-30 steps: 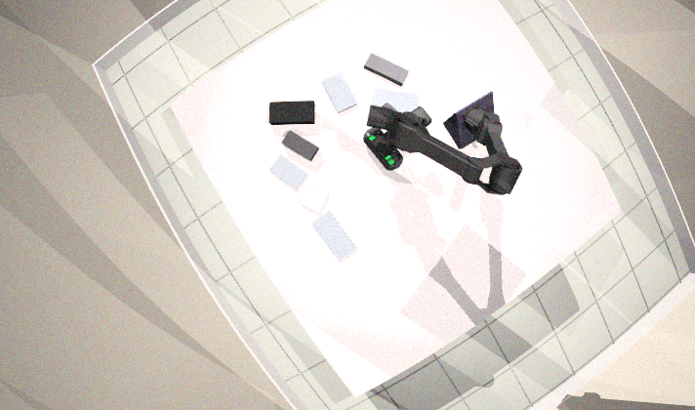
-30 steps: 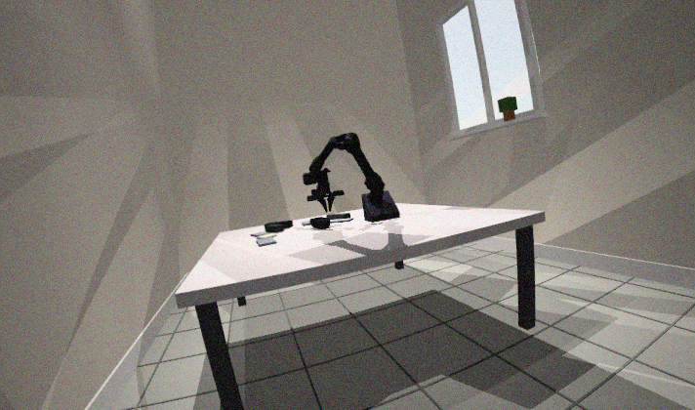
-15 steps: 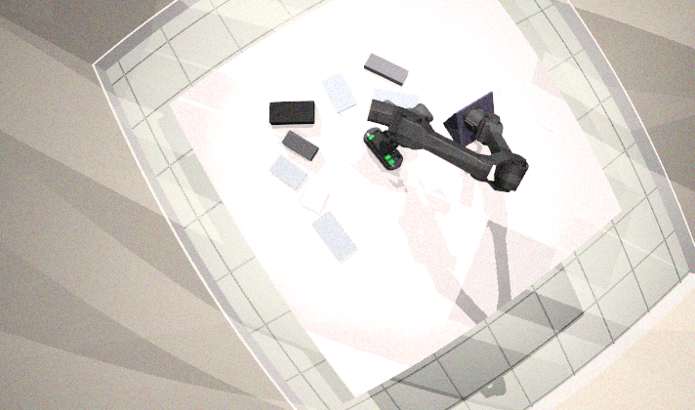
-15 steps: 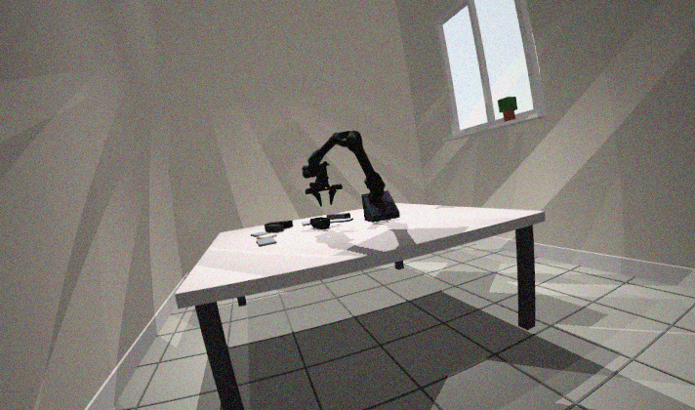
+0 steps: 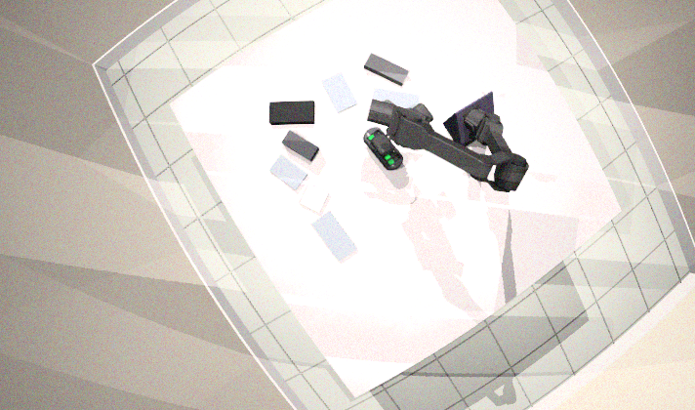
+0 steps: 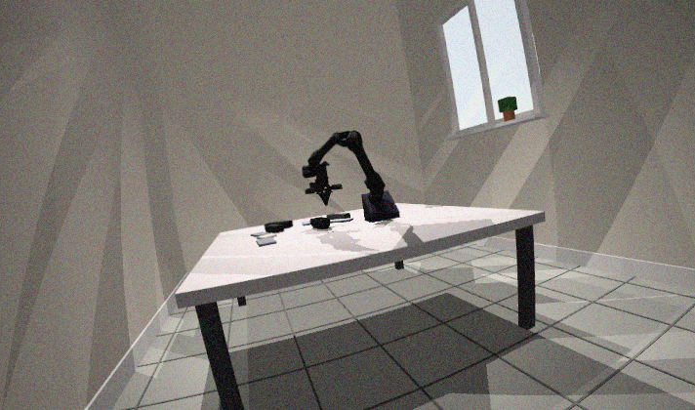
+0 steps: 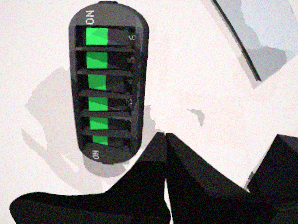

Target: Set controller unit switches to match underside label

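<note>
The dark grey controller unit (image 5: 377,153) (image 6: 320,223) (image 7: 105,93) sits flat on the bench, switches up, its label hidden. In the wrist view its six rockers form a column, with a 6 readable at the top and ON printed near the left side at both ends. All six show green on the left half and dark on the right; which ends are pressed down I cannot tell surely. My gripper (image 6: 326,203) (image 7: 164,139) is shut and empty, its fingertips together above the bench, appearing just right of the unit's lower end in the wrist view. The arm hides the fingertips in the top view.
Three dark blocks (image 5: 291,112) (image 5: 300,145) (image 5: 386,68) lie around the unit. Several pale blue plates (image 5: 339,92) (image 5: 288,172) (image 5: 334,236) and a white plate (image 5: 314,197) lie there too. One pale plate (image 5: 396,98) (image 7: 270,30) is near the unit, partly under the arm in the top view.
</note>
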Robot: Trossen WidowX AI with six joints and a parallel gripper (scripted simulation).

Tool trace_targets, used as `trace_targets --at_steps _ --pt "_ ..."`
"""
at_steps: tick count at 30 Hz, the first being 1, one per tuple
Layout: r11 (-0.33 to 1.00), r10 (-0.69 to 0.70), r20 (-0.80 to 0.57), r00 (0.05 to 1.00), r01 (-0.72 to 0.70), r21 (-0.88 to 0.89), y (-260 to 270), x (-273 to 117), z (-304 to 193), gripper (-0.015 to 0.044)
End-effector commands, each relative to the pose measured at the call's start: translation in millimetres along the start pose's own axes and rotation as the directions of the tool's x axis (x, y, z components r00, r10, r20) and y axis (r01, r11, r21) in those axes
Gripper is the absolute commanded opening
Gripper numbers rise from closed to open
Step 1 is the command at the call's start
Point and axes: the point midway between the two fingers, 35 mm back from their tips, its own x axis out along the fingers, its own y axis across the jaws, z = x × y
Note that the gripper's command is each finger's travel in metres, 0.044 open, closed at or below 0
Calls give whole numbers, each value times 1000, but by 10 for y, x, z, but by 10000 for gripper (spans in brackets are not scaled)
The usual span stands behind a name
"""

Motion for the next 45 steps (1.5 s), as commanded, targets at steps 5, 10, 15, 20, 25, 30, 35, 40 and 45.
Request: trace_targets --at_steps 5,10,15,20,25,30,35,40,45 --pt "1000 0 0 1000 0 0 0 0 0 157" --pt "1000 0 0 1000 0 0 0 0 0 289" --pt "1000 0 0 1000 0 0 0 0 0 420" --pt "1000 28 0 1000 -28 0 -6 52 63 387" --pt "972 236 2 972 -236 -11 -99 406 435 256" --pt "955 295 2 956 -295 -17 -139 497 510 125" --pt "955 295 2 956 -295 -17 -139 497 510 0" --pt "955 295 2 956 -295 -17 -139 497 510 0" --pt "955 295 2 956 -295 -17 -138 507 511 0"
